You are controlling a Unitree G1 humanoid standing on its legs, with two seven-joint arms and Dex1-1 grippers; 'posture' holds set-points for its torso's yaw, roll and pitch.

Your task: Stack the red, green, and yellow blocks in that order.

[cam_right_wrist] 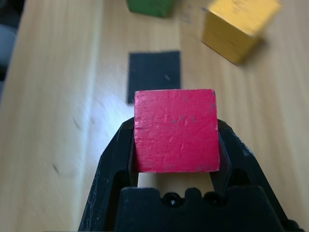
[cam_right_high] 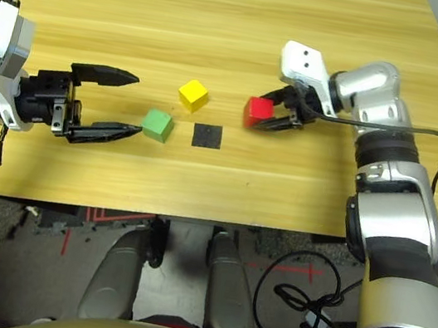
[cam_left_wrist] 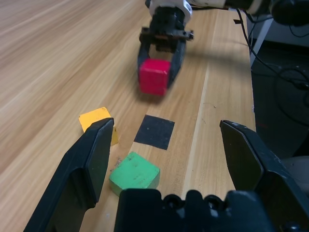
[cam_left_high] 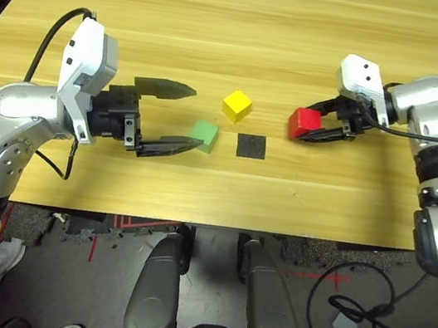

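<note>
You have three blocks mid-desk: one red block (cam_left_high: pixel 303 123) clenched in the right gripper (cam_left_high: pixel 324 128), one green block (cam_left_high: pixel 203 135), one yellow block (cam_left_high: pixel 236 105). One black square (cam_left_high: pixel 250 146) lies between them. The left gripper (cam_left_high: pixel 178 117) gapes, holding nothing, beside the green one.

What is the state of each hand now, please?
Left hand: open, holding nothing.
Right hand: closed on the bright red matte cube.

Green block (cam_right_wrist: pixel 150 6) edge-cropped, perhaps half.
</note>
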